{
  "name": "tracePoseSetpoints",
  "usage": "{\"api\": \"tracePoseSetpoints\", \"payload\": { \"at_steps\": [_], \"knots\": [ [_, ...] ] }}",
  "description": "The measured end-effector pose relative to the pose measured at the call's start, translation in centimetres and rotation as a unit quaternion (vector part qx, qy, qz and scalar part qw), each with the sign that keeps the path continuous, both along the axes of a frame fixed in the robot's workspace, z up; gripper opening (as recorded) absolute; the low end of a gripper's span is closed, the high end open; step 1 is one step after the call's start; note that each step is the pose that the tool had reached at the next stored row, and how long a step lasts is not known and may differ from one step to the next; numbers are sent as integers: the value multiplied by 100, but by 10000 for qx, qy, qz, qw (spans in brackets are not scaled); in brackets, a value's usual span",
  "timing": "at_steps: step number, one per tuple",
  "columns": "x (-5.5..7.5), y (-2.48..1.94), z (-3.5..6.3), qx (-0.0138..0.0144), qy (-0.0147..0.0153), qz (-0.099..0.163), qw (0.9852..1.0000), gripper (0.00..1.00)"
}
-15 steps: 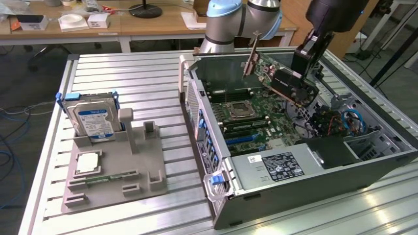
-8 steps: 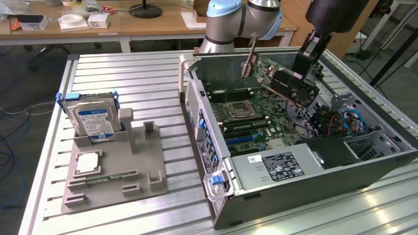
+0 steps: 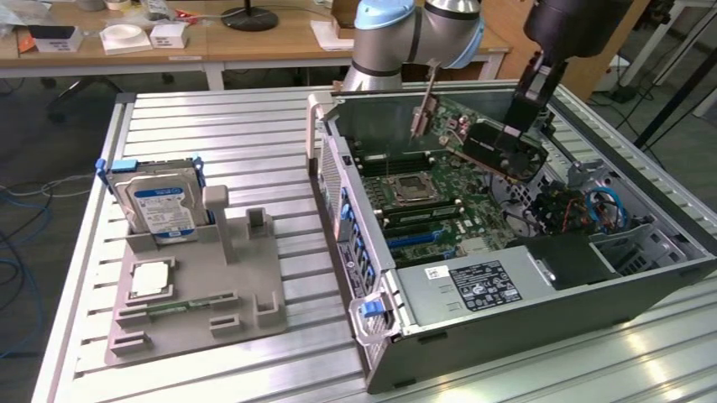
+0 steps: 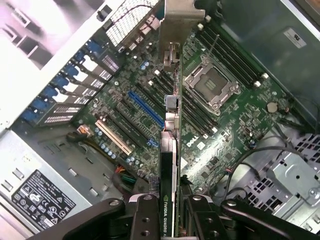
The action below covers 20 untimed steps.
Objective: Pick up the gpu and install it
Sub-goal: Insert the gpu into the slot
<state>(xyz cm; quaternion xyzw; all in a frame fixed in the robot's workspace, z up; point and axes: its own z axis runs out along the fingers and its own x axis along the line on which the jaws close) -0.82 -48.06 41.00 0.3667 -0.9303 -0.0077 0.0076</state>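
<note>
Above the motherboard [image 4: 220,130], the gripper [image 4: 169,212] pinches the gpu [image 4: 169,160] by its upper edge, probably right for a stiff, light, fragile card.

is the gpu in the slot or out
Out: the end effector grips the gpu, which hangs tilted above the motherboard, not down in a slot.

One gpu [image 3: 510,151], one hard drive [image 3: 163,206], one case [image 3: 526,340]

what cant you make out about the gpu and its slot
- gpu connector edge: wrist view, the card is edge-on and hides it.
- Slot beneath it: wrist view, covered by the card; contact unclear.
- power supply label fine print: exterior view, too small.
- hard drive label text: exterior view, too small.
</note>
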Motion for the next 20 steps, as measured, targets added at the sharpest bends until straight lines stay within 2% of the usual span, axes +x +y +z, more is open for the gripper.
{"api": "tracePoseSetpoints", "payload": {
  "at_steps": [5,10,15,20],
  "knots": [
    [0,0,-4,0,0,278,9996,26],
    [0,0,-9,0,0,556,9985,26],
    [0,0,-14,0,0,835,9965,26],
    [0,0,-19,0,0,1119,9937,26]
  ]
}}
